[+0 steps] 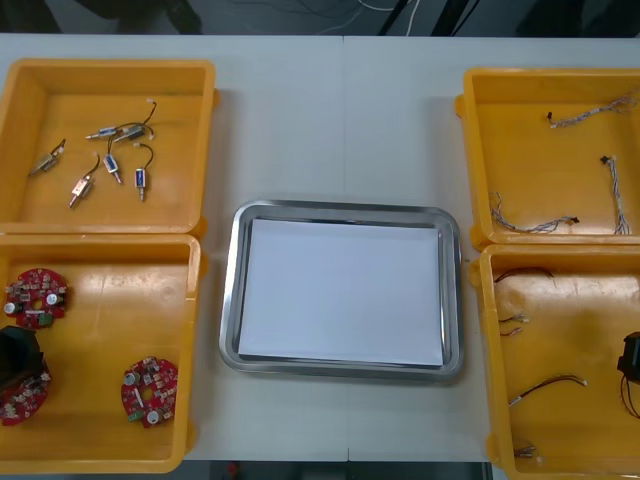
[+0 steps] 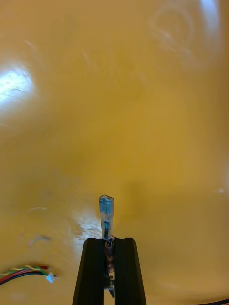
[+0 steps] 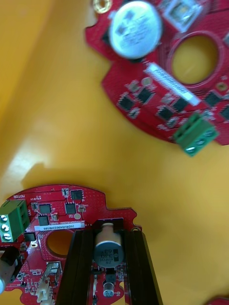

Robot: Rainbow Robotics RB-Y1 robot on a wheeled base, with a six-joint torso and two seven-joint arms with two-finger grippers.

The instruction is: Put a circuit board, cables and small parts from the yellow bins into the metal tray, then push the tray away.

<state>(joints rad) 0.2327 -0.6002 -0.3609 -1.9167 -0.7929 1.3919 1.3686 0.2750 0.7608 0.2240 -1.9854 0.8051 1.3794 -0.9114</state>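
Observation:
My left gripper is low in the near-left yellow bin. In the left wrist view it is shut on the silver can-shaped part of a round red circuit board. A second board lies just beyond the fingers. My right gripper is down in the near-right yellow bin. There it is shut on a thin cable with a clear blue tip that sticks out past the fingertips. The metal tray, white inside, lies between the bins.
One more red board lies in the near-left bin. Several small metal parts are in the far-left bin, and twisted cables in the far-right one. More cables lie near my right gripper.

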